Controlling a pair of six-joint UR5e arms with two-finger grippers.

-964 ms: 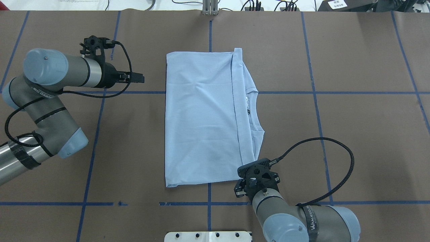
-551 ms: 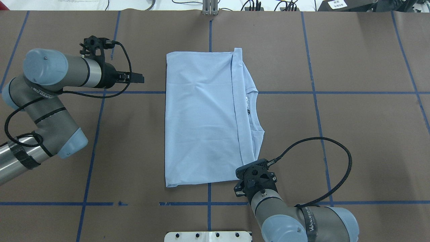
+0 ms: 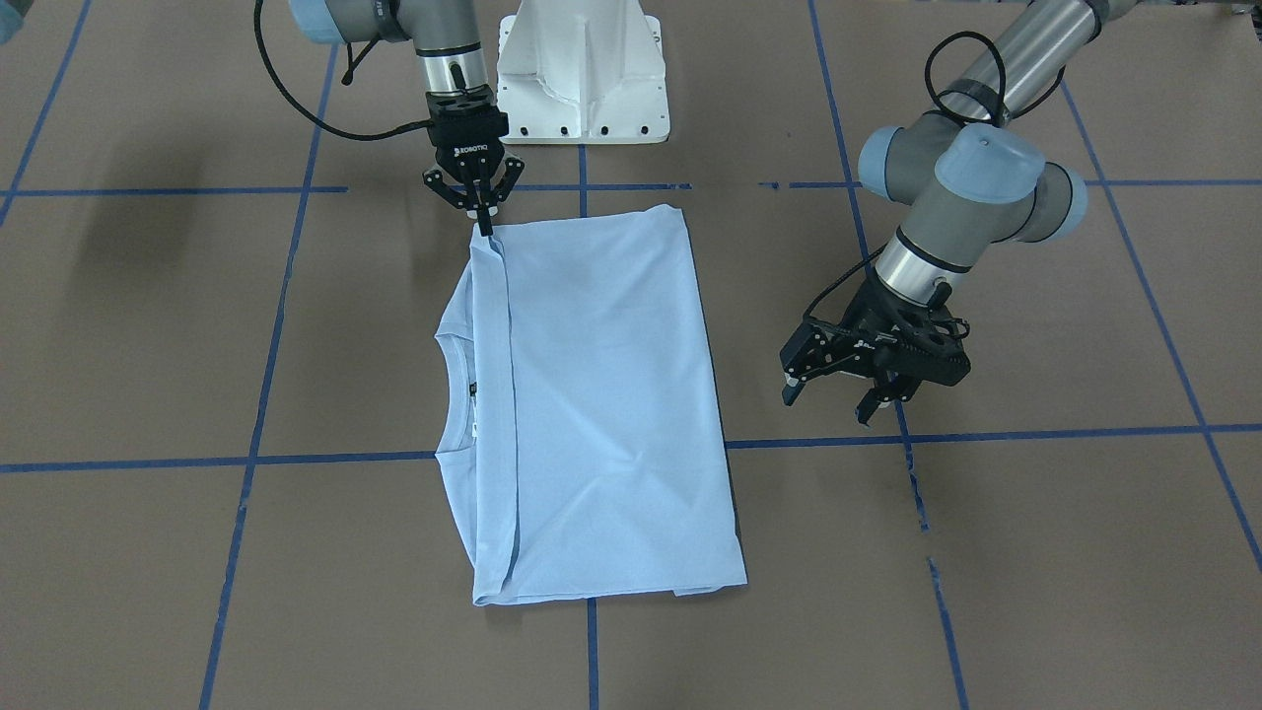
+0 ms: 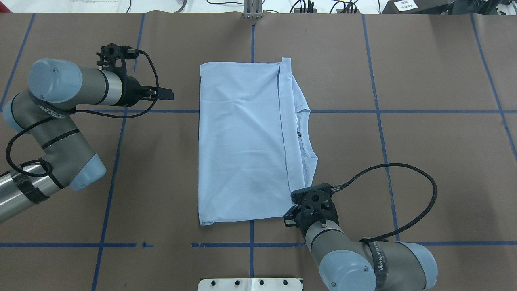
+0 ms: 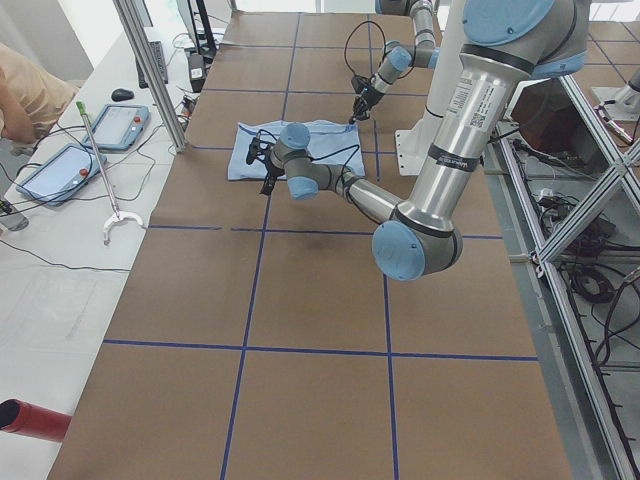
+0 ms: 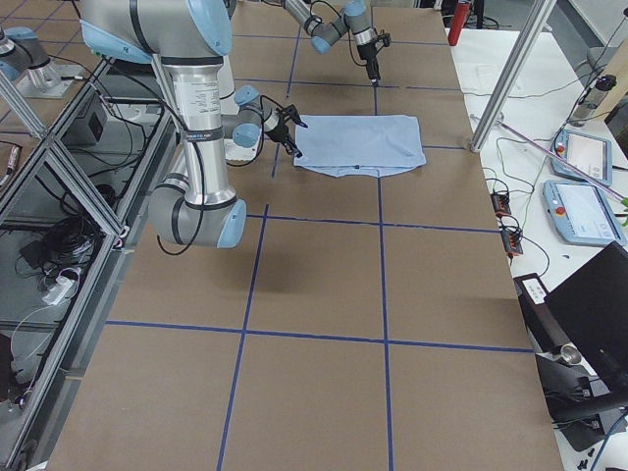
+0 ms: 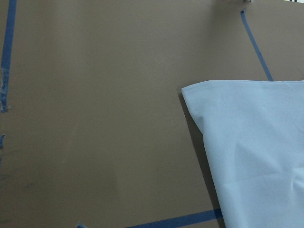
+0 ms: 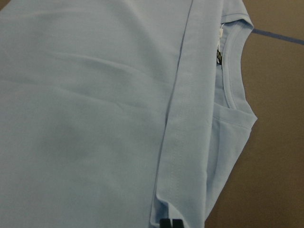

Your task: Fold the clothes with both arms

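Observation:
The light blue T-shirt point(image 4: 242, 141) lies folded flat in the middle of the table, collar point(image 4: 305, 133) to the right. Its chest print is hidden. It also shows in the front view point(image 3: 601, 394). My right gripper point(image 3: 484, 225) stands over the shirt's near right corner, fingers pinched together on the folded hem edge. The right wrist view shows the hem point(image 8: 180, 142) and my fingertips point(image 8: 171, 223) at its end. My left gripper point(image 3: 826, 402) hovers open and empty left of the shirt, also seen in the overhead view point(image 4: 171, 94). The left wrist view shows the shirt's far left corner point(image 7: 247, 133).
The brown table cover carries blue tape lines point(image 4: 379, 111). The white pedestal base point(image 3: 582, 69) stands at the robot's edge. An aluminium post point(image 4: 252, 8) is at the far edge. Tablets point(image 5: 125, 125) and a person point(image 5: 25, 95) are beyond the far side.
My right gripper has shifted a little to the right and toward the shirt's corner, and its cable loop has swung out. The left arm and the shirt have not moved.

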